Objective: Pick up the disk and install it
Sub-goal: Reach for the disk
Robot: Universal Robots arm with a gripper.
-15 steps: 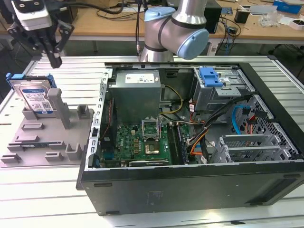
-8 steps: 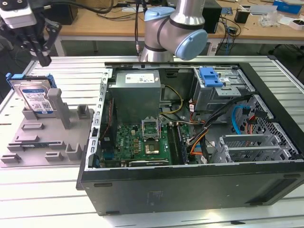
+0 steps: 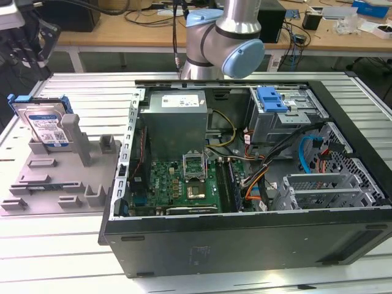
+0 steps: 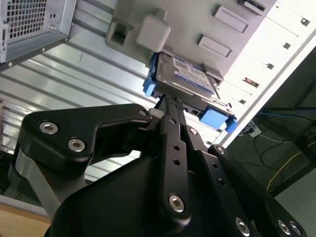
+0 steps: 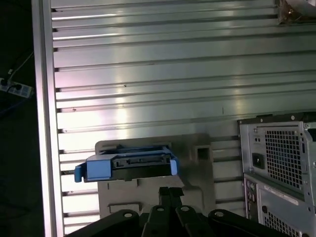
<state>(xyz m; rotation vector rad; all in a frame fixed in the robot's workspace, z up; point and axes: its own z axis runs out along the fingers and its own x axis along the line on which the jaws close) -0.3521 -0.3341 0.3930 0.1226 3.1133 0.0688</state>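
Observation:
The disk [image 3: 44, 125], a silver drive with a white-and-blue label in a blue carrier frame, stands tilted on edge in a grey holder [image 3: 55, 177] at the exterior view's left. My gripper [image 3: 24, 46] hangs dark above and behind it, apart from it. In both wrist views the two black fingers lie pressed together, shut on nothing. In the second wrist view my gripper [image 4: 170, 101] points at the disk [image 4: 190, 74] just beyond it. In the first wrist view my gripper [image 5: 170, 190] sits short of the disk [image 5: 131, 165], whose connector edge faces me.
An open computer case [image 3: 245, 245] lies on the slatted metal table [image 3: 92, 86], with a motherboard [image 3: 184, 180], cables and a metal drive cage [image 3: 288, 122] topped by a blue bracket [image 3: 272, 98]. The arm's base [image 3: 220, 43] stands behind the case.

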